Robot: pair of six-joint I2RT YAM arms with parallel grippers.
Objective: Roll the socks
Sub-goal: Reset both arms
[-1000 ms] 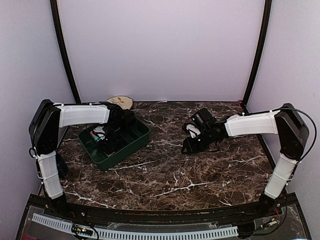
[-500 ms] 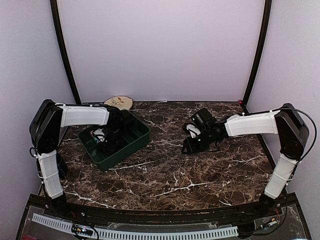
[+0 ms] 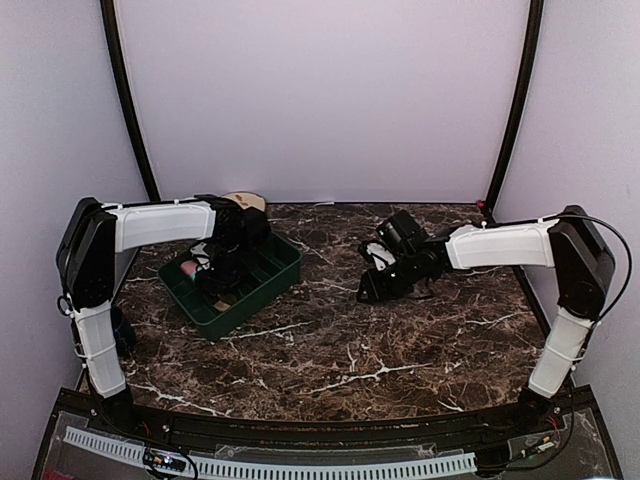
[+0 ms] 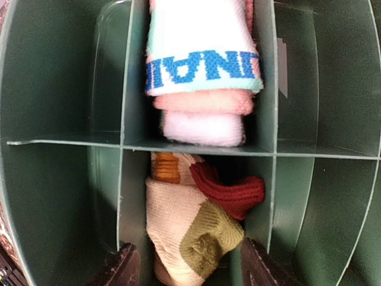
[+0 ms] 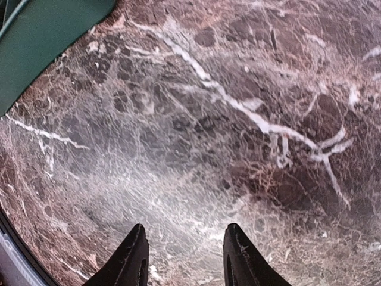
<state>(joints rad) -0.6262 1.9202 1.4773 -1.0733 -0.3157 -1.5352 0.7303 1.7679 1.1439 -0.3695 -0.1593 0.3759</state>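
Note:
The socks lie rolled up in a green divided tray (image 4: 65,143). A tan bundle with an olive patch and dark red toe (image 4: 190,232) fills the near middle compartment. A pink and white bundle with a blue-lettered mint cuff (image 4: 202,71) fills the compartment beyond it. My left gripper (image 4: 189,271) hangs open over the tan bundle, one finger on each side of it, gripping nothing. From above, the left gripper (image 3: 222,275) is inside the tray (image 3: 262,285). My right gripper (image 3: 372,288) is open and empty over bare marble (image 5: 186,256).
The tray's green corner (image 5: 47,36) shows at the upper left of the right wrist view. A round wooden disc (image 3: 240,201) lies at the back wall behind the tray. Dark marble table (image 3: 350,350) stretches in front of both arms.
My left gripper has opened and let go of the tan bundle in the tray, and its arm has shifted slightly back. The right gripper has edged a little left.

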